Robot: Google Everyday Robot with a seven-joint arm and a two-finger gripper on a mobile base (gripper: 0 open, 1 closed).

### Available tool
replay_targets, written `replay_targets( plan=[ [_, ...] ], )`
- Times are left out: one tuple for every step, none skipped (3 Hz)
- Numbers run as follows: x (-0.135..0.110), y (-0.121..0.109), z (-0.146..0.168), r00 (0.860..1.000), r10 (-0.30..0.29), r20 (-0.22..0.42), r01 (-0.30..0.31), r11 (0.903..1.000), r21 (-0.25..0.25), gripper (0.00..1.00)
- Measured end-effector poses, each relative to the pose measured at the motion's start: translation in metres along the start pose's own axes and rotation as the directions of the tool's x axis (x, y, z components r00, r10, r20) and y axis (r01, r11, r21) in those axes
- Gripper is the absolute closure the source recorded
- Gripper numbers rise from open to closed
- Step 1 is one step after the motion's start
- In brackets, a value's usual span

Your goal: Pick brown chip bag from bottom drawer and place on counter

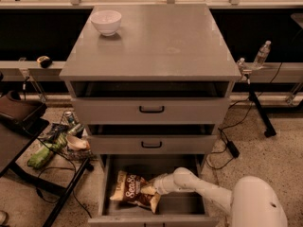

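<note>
The brown chip bag (132, 190) lies in the open bottom drawer (177, 208), left of its middle, with white script lettering on a dark centre and cream edges. My gripper (151, 188) reaches into the drawer from the right, at the end of the white arm (208, 193), and its tip meets the bag's right edge. The counter (156, 37) is the flat grey top of the cabinet, above the two shallower drawers.
A white bowl (106, 22) stands at the counter's back left. The two upper drawers (151, 110) are slightly open and overhang the bottom one. A dark side table (14, 126) and a green bag (45, 152) among clutter are on the left. A water bottle (262, 54) stands at right.
</note>
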State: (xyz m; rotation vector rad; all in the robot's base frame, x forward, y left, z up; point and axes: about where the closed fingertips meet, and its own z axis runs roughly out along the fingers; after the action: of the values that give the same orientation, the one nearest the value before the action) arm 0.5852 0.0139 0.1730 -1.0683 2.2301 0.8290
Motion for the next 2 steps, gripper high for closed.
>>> replay_targets(
  plan=[
    [-0.009,-0.008,-0.039,0.999,-0.033,-0.004,0.033,0.9973,0.066,1.00],
    [-0.034,-0.011,-0.107,0.997,-0.062,-0.036,0.067,0.9834,0.168,1.00]
  ],
)
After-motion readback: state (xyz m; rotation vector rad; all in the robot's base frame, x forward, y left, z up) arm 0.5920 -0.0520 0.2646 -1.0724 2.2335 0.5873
